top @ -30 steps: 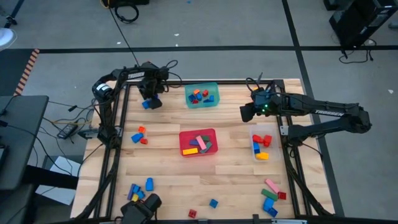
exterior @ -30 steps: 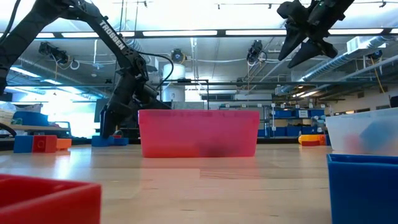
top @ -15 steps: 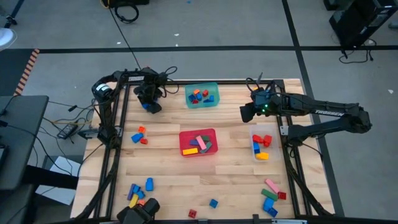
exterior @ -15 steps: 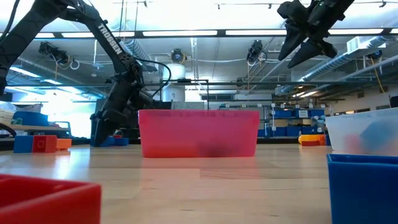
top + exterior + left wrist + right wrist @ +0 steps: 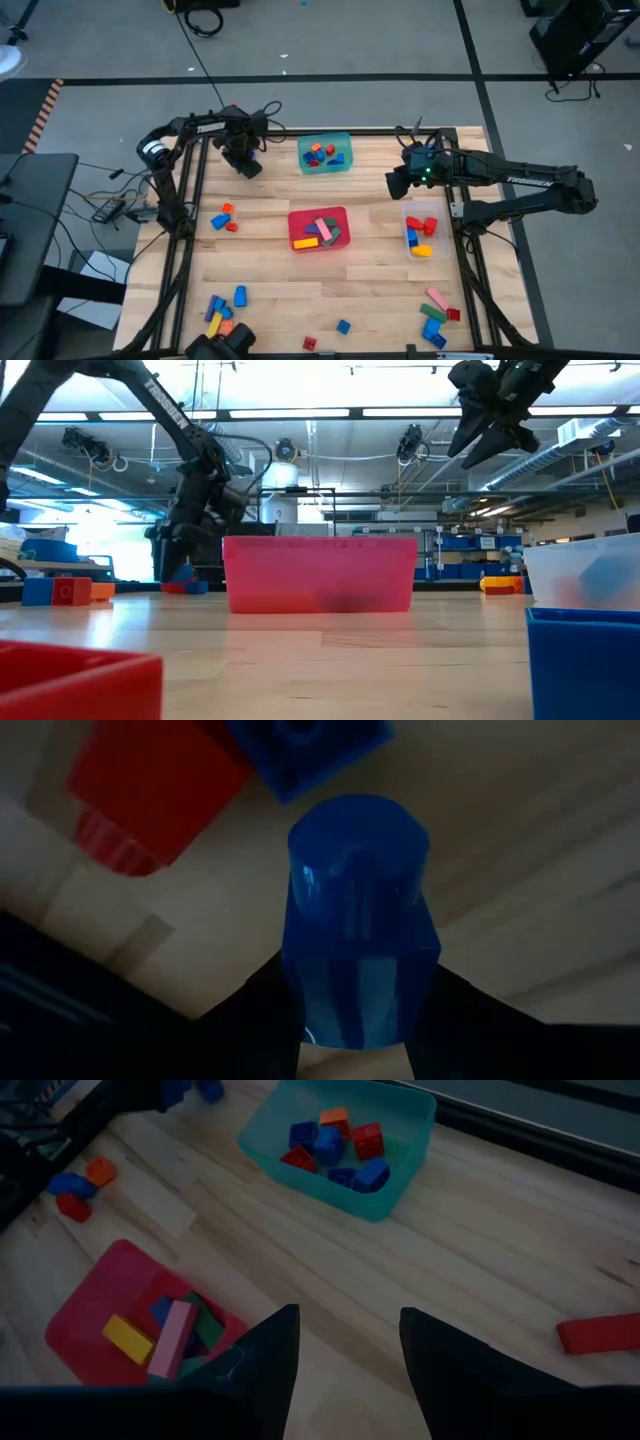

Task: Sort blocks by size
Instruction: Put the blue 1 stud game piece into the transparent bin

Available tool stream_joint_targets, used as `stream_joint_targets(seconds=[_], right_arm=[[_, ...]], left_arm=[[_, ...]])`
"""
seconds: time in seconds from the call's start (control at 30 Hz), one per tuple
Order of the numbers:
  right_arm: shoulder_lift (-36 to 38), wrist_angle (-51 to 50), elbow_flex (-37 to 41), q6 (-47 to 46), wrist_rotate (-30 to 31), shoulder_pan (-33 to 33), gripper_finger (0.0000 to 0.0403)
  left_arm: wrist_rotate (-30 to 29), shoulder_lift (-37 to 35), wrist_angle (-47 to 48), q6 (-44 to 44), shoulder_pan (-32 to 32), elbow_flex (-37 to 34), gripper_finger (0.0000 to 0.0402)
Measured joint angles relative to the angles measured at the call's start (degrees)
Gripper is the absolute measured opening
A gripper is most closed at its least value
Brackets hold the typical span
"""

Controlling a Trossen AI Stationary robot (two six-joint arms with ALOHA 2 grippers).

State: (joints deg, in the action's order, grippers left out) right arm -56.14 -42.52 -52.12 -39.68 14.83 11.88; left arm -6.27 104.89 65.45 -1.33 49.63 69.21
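My left gripper (image 5: pixel 243 163) points down over the table's far left corner, shut on a blue block (image 5: pixel 357 910). Below it, a red block (image 5: pixel 150 790) and another blue block (image 5: pixel 310 745) lie on the wood. In the high view the gripper hides the held block. My right gripper (image 5: pixel 396 182) hangs open well above the table (image 5: pixel 480 445), between the teal tub (image 5: pixel 324 136) and the clear tub (image 5: pixel 420 210), with nothing between its fingers (image 5: pixel 345 1370). Loose blocks lie at the left (image 5: pixel 225 218), near left (image 5: pixel 222 305) and near right (image 5: pixel 436 315). My left gripper pinches the blue block between its two fingers (image 5: pixel 262 1010), which sit on two opposite sides of the block's upper part (image 5: pixel 300 1000). The fingers come from above, pointing steeply down. The block stands along the fingers, its free end toward the table. Whether that end is off the wood, I cannot tell.
A red tub (image 5: pixel 292 228) with longer blocks stands mid-table and fills the middle of the low view (image 5: pixel 320 575). The teal tub holds small blocks (image 5: pixel 330 1145). The clear tub holds a few blocks. A lone red block (image 5: pixel 600 1332) lies near it. Black frame rails run along both sides.
My left gripper has shifted a little over the far left corner and rolled about its own axis. The blue block that showed beside its fingers in the high view is now hidden under it. My right arm has kept still.
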Motion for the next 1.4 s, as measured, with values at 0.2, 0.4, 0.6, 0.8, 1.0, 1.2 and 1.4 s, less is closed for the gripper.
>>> stream_joint_targets(seconds=[0.2, 0.4, 0.6, 0.8, 1.0, 1.2, 1.4], right_arm=[[0.00, 0.00, 0.00, 1.58, -0.07, 0.00, 0.0188], [0.00, 0.33, 0.00, 4.97, 0.11, 0.40, 0.0188], [0.04, 14.89, 2.04, 17.16, -11.51, 4.69, 0.0188], [0.04, 44.75, 10.65, 17.87, -22.29, 9.49, 0.0188], [-1.45, 58.16, 14.24, 14.40, -22.35, 10.07, 0.0193], [-6.22, 63.12, 11.22, 14.16, -23.91, 8.31, 0.0235], [-14.08, 63.95, 4.53, 16.20, -25.20, 5.85, 0.0294]], left_arm=[[4.40, -8.86, -2.73, 3.70, -3.73, 0.00, 0.0135], [11.14, -19.27, -9.77, 9.40, -10.35, 0.00, 0.0137], [14.75, -24.09, -22.06, 11.30, -20.22, 0.02, 0.0138], [14.80, -23.36, -39.55, 13.93, -29.40, 0.04, 0.0139], [16.31, -22.72, -53.48, 16.53, -33.47, 0.07, 0.0140], [18.35, -22.70, -56.27, 18.35, -33.97, 0.07, 0.0140], [20.02, -22.68, -57.22, 18.55, -34.76, 0.07, 0.0140]])
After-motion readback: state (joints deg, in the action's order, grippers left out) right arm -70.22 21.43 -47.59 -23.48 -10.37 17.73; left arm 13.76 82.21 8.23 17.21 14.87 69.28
